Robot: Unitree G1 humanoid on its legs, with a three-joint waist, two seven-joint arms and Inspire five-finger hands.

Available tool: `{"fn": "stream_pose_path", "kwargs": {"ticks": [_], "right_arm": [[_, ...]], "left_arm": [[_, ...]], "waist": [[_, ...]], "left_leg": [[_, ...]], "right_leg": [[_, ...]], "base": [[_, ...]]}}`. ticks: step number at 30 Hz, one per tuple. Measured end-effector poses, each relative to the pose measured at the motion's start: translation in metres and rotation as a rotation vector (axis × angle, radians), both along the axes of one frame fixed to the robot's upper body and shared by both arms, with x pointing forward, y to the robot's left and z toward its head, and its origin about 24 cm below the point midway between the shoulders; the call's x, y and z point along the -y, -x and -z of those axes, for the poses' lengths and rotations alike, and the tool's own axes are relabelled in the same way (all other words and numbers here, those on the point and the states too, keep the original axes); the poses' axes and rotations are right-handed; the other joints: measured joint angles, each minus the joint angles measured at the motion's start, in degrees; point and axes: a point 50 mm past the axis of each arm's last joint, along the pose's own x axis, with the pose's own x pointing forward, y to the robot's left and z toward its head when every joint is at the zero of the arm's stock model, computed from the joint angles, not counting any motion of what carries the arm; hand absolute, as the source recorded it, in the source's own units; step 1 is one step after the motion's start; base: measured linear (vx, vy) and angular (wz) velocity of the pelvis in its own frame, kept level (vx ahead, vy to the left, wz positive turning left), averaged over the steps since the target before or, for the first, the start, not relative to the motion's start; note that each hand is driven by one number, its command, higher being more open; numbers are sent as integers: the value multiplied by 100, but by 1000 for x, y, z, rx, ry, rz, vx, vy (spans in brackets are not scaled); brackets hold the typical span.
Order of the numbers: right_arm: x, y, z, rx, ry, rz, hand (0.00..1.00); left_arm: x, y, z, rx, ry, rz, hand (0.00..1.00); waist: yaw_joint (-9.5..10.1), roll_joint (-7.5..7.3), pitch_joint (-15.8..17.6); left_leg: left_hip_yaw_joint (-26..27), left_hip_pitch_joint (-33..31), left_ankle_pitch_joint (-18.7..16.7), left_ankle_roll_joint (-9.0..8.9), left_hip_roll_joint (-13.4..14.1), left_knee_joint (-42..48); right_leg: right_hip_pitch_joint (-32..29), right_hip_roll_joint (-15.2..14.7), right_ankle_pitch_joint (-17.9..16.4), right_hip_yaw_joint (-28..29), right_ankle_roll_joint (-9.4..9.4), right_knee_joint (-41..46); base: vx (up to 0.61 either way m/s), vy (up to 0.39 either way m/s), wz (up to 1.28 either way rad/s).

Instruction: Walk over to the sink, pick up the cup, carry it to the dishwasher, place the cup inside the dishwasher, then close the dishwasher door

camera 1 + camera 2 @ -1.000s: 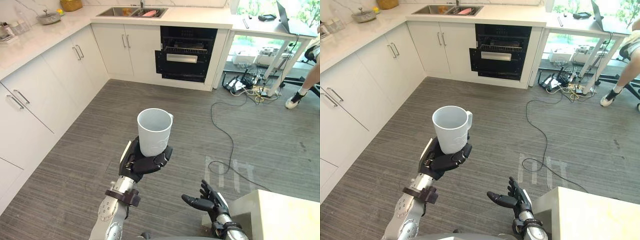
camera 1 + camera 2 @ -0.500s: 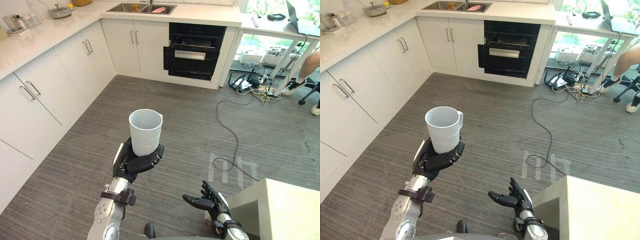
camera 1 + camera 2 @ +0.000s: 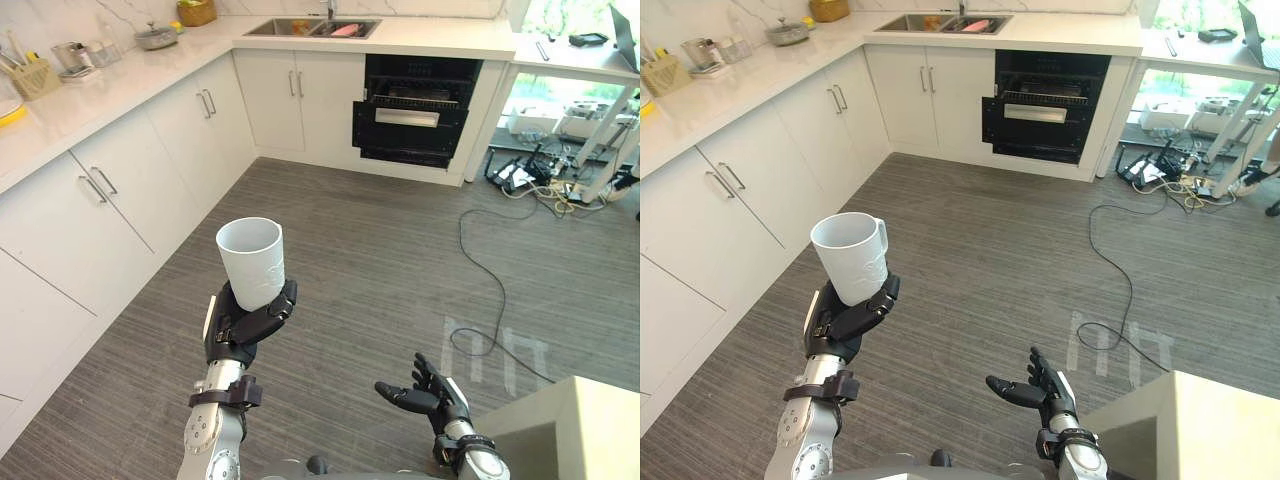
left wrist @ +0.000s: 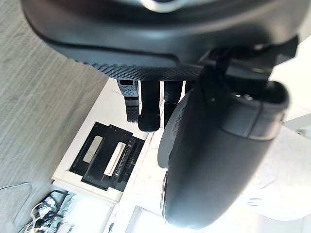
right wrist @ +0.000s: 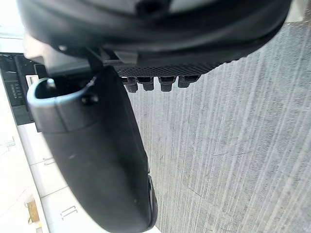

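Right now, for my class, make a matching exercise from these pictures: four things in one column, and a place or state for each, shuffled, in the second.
1 cup
2 right hand
3 dishwasher
4 sink

A set into the far counter
B open, empty
C upright in the left hand
D black, below the counter

Pairs: 1-C, 2-B, 3-D, 4-A

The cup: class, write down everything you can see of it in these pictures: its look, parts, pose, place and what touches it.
The cup is white with a faint raised pattern on its side, like ceramic or plastic, and tapers slightly towards its base. A small handle shows near the rim in the right eye view. It stands upright, mouth up, and what shows of its inside is empty. The left hand holds it up above the grey floor, fingers curled round its lower part. Nothing else touches it.
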Motion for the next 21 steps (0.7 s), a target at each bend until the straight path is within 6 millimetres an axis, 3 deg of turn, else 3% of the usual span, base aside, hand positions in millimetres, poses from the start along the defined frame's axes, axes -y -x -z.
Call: {"fn": "stream_pose_path", "kwargs": {"ticks": [2, 3, 5, 8, 11, 14, 16, 17, 18, 19, 20, 21], "right_arm": [[-2, 1, 0, -2, -2, -1, 100], [-4, 3, 1, -4, -3, -7, 100], [-7, 5, 1, -5, -5, -18, 100], [-7, 3, -3, 21, -8, -27, 100], [-8, 2, -8, 47, -5, -32, 100], [-6, 7, -10, 51, 0, -29, 100], [-6, 10, -12, 46, 0, -30, 100], [-5, 9, -17, 71, 5, -28, 100], [-3, 7, -21, 90, 16, -32, 100], [-1, 6, -23, 98, 22, -35, 100], [-3, 4, -25, 111, 20, -38, 100], [-7, 3, -24, 114, 7, -38, 100]], "left_arm": [[-3, 0, -1, 3, -9, -8, 0], [-5, 0, -1, 3, -12, -15, 0], [-6, 0, -1, 3, -14, -15, 0], [-7, -1, -2, 9, -21, -5, 0], [-5, -2, -2, 12, -32, 22, 0], [1, 2, 2, -5, -32, 72, 0], [5, 11, 10, -42, -6, 62, 0], [13, 14, 11, -42, 29, 70, 0], [20, 15, 12, -40, 56, 83, 0], [22, 15, 12, -37, 64, 89, 0], [24, 15, 12, -33, 72, 95, 0], [24, 15, 12, -30, 71, 101, 0]], "waist": [[-1, -53, 34], [-15, -101, 72], [-67, -116, 90], [-126, -119, 198], [-232, -120, 248], [-268, -224, 139], [-263, -145, -33], [-309, 68, -166], [-300, 151, -221], [-303, 196, -256], [-308, 185, -250], [-259, 186, -239]], "left_leg": [[-103, 63, -37, 55, -87, 15], [-206, 113, -61, 93, -131, 13], [-384, 150, -90, 123, -127, 5], [-603, 308, -158, 147, -67, -10], [-946, 404, -471, 1, 59, 261], [-1263, 486, -1207, -199, 86, 967], [-1278, 728, -1549, -113, 353, 1018], [-1207, 368, -1542, -277, 608, 2381], [-1037, 170, -1104, -339, 823, 3363], [-858, 158, -814, -318, 959, 3592], [-506, -3, -341, -243, 1280, 4083], [-253, -277, -472, -265, 1561, 4687]], "right_leg": [[-252, -142, -8, 39, -30, 638], [-327, -173, -134, 87, -138, 839], [-467, -63, -353, 183, -151, 808], [-1016, 171, -395, 420, -157, 794], [-1729, 415, -91, 927, -35, 527], [-1805, 331, 456, 1067, -259, 325], [-1643, 464, 409, 804, -397, 464], [-1491, 643, 211, 578, -520, 430], [-1316, 783, 26, 439, -629, 426], [-1213, 851, -45, 397, -712, 417], [-949, 964, -178, 319, -812, 296], [-633, 1064, -205, 292, -846, 82]], "base": [[75, 88, 30], [139, 46, 46], [127, -1, 43], [134, -48, 33], [199, -162, 56], [372, -284, 60], [472, -264, 33], [617, -230, 49], [739, -275, 47], [601, -216, 31], [456, -155, 17], [530, -158, 11]]}}
